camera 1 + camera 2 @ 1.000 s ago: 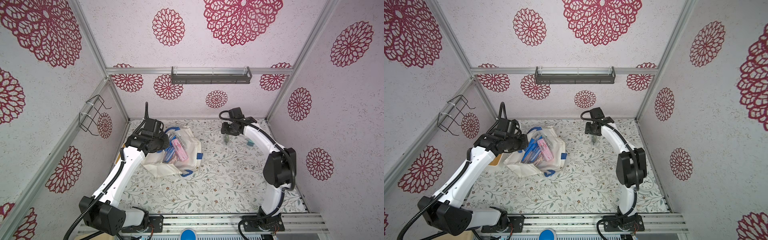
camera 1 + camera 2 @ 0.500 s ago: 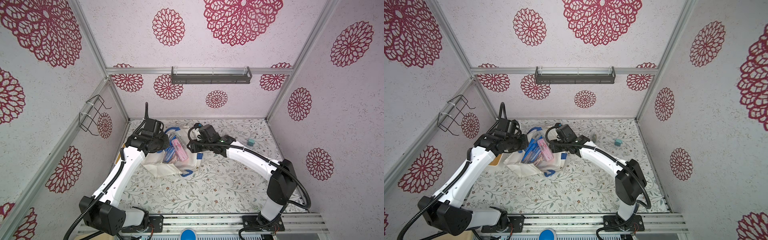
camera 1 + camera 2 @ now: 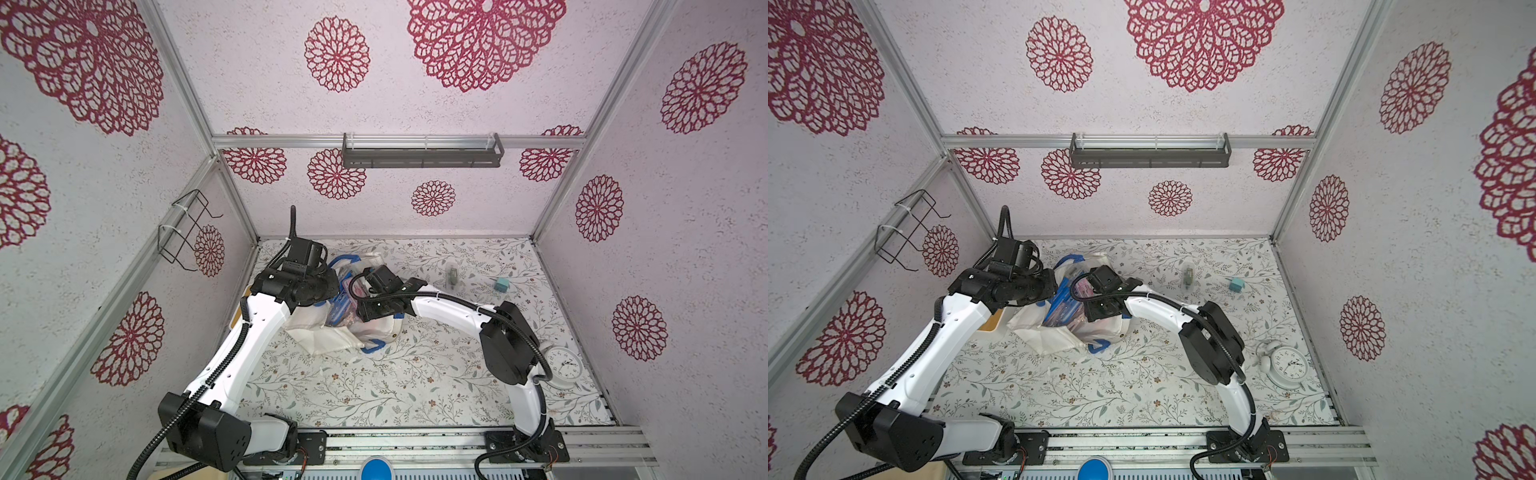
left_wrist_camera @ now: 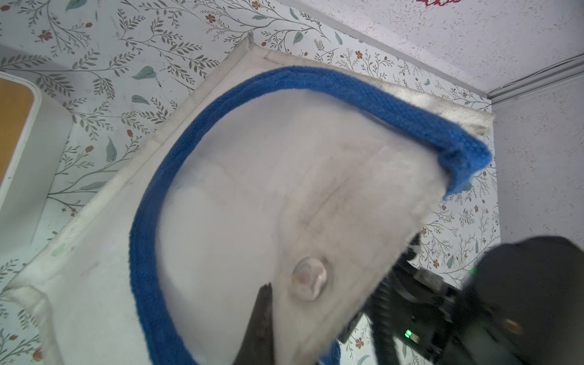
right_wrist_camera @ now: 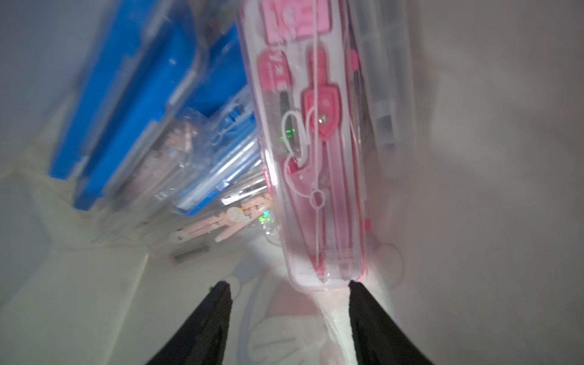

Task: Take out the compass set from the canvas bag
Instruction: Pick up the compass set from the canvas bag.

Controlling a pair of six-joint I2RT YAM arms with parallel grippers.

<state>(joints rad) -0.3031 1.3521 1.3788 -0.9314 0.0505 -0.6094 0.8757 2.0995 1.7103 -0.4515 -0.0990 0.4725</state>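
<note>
Right fingers (image 5: 202,325), newly inside the canvas bag (image 3: 322,337), stand apart; left fingers (image 4: 260,322), half hidden, pinch its fabric.

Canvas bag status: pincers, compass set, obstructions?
Left pincer shut on canvas bag rim. Right pincer open inside, at compass set, not gripping. Blue cases alongside.

Mouth of off-white canvas bag with blue straps (image 3: 326,341) is open, rim pinched by left gripper (image 4: 271,294). Inside, right gripper (image 5: 287,284) jaws spread. Clear pink compass set case (image 5: 316,158) sits just ahead, among other cases. Blue plastic case (image 5: 132,94) and clear packets (image 5: 221,167) crowd one side. Bare bag fabric lies free in front of the fingers.
</note>
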